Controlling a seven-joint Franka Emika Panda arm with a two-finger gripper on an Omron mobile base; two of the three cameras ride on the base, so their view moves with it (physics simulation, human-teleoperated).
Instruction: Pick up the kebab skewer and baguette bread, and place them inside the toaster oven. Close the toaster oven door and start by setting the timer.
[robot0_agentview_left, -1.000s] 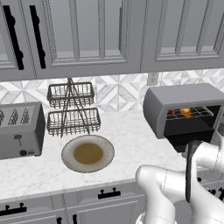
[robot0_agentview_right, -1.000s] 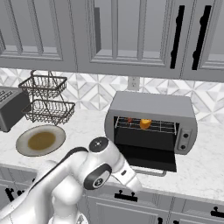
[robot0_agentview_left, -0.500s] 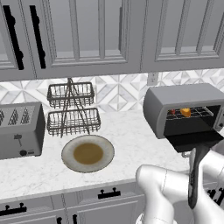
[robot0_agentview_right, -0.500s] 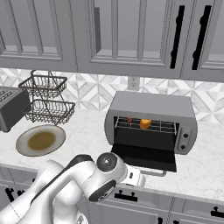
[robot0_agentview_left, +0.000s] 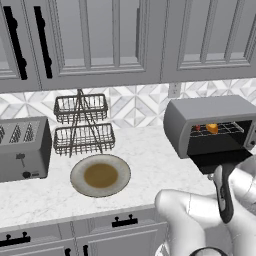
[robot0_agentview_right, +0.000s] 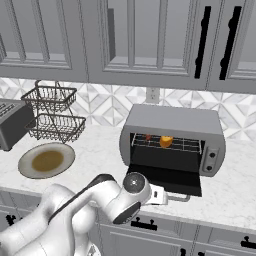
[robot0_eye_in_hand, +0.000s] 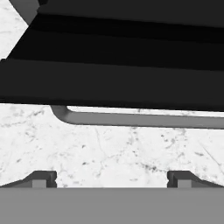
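Kebab skewer (robot0_agentview_right: 148, 136) and baguette bread (robot0_agentview_right: 166, 141) already sit on my toaster oven (robot0_agentview_right: 172, 121) rack — my jaws (robot0_eye_in_hand: 112, 178), spread wide, face the toaster oven door (robot0_eye_in_hand: 109, 85) handle, upper frame; closing and timer remain.

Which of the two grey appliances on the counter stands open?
The toaster oven at right: its toaster oven door lies folded down. The slot toaster has no door.

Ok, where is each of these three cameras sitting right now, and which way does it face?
Left base view: behind the arm on its left, looking forward and down at the counter and open toaster oven; white arm at lower right.
Right base view: behind on the right, same counter, toaster oven door folded down; arm at lower left.
Hand view: on the hand, facing the door's handle; open fingers at the bottom.
Both base views share the plate, wire basket rack and toaster.
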